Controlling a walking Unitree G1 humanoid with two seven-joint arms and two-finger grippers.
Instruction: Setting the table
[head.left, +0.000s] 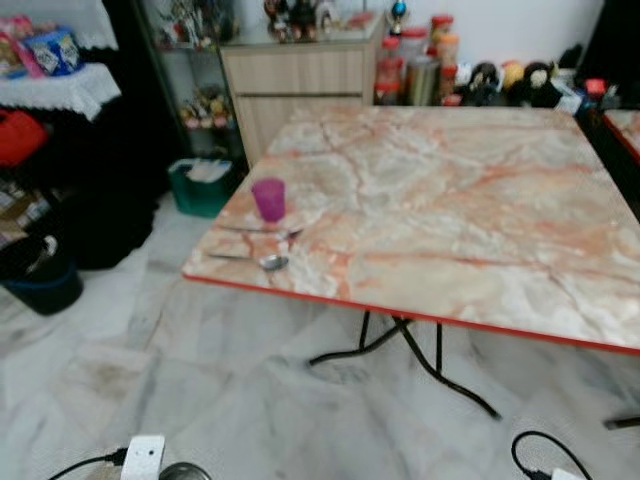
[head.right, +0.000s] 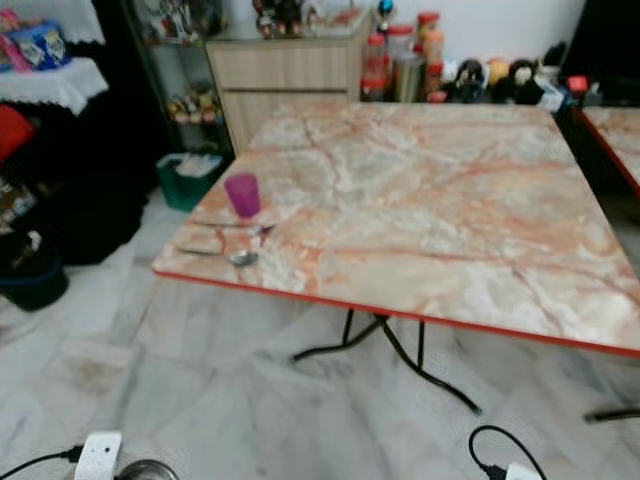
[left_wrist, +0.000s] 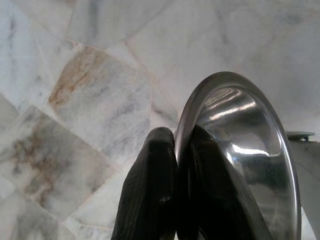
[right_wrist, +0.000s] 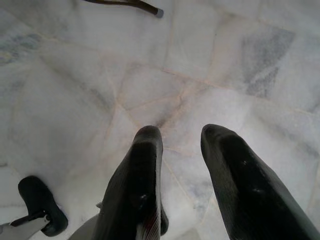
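resting on one table (head.left: 480, 230): one purple cup (head.left: 268, 198), two spoons (head.left: 262, 261)

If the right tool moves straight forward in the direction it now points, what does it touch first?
Most likely the marble floor. The right tool hangs open, holding nothing, and points down at bare tiles. Nothing shows between its fingers and the floor, though depth is hard to judge.

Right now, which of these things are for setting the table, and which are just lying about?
For the job: table; purple cup; spoon; steel plate, pinched in the left hand.

Lying about: green bin; jars by the wall; cabinet; black bucket.
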